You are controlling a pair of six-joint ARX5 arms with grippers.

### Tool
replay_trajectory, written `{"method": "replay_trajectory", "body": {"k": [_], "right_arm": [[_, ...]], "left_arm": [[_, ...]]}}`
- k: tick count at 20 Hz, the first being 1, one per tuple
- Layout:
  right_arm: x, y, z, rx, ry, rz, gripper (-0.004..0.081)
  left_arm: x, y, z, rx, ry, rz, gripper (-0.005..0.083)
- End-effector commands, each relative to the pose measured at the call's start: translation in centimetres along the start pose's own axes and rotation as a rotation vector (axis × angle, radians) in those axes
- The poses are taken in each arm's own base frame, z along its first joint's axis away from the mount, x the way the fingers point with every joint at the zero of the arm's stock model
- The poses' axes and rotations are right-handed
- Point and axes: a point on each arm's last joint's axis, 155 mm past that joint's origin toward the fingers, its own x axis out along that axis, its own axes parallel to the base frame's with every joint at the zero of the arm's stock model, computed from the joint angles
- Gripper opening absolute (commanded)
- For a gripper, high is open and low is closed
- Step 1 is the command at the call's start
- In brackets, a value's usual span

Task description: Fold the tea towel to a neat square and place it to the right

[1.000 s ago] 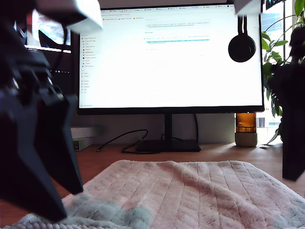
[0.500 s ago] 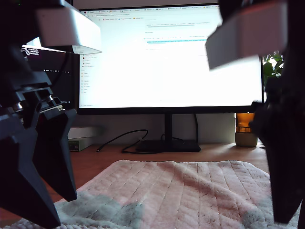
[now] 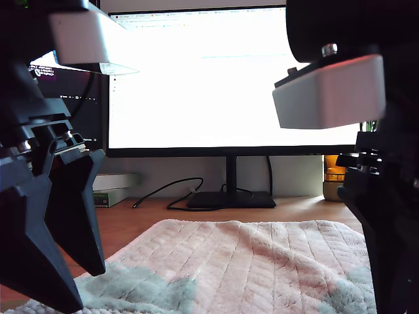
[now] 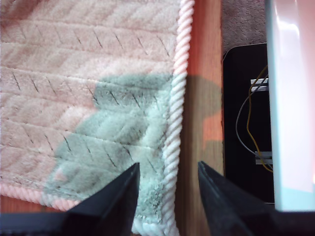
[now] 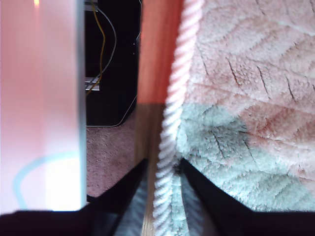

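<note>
pale pink-white tea towel (image 3: 249,261) spread flat on a wooden bench (image 3: 157,212), mint-green patches at its near corners, thick corded hem along each side edge. bright monitor (image 3: 229,78) standing at the bench's far edge.

first pincer (image 4: 167,184) poised over one near corner of the towel, jaws apart by a moderate gap, holding nothing. corded hem (image 4: 174,123) running straight out from between the jaws, one jaw over the green patch, the other over bare wood at the bench edge. seen at the exterior view's left as a large dark shape (image 3: 49,216) above the towel's near corner.

second pincer (image 5: 162,172) at the opposite near corner, jaws narrower, straddling the hem (image 5: 172,118) closely on both sides. hard to tell whether the cord is actually pinched or only bracketed. dark bulk of that arm at the exterior view's right.

key relation: each hem lies lengthwise along its pincer's line of sight, directly between the jaws, towel body stretching away toward the monitor. both arms equally near their corners; likely next, closing on the hems and lifting for a fold.
</note>
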Motion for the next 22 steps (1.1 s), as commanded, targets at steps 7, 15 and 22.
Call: {"method": "replay_trajectory", "body": {"k": [7, 15, 22], "right_arm": [[1.5, 0.5, -0.7, 0.000, 0.033, 0.028, 0.0223], [1.7, 1.0, -1.2, -0.003, 0.056, 0.047, -0.0013], [1.6, 0.7, -2.1, -0.007, 0.098, 0.025, -0.0013]], "left_arm": [[0.5, -0.4, -0.7, 0.001, 0.017, -0.012, 0.0334], [0.5, 0.3, -0.6, -0.006, 0.005, 0.006, 0.0334], [1.0, 0.7, -0.1, 0.008, -0.031, -0.010, 0.0334]]}}
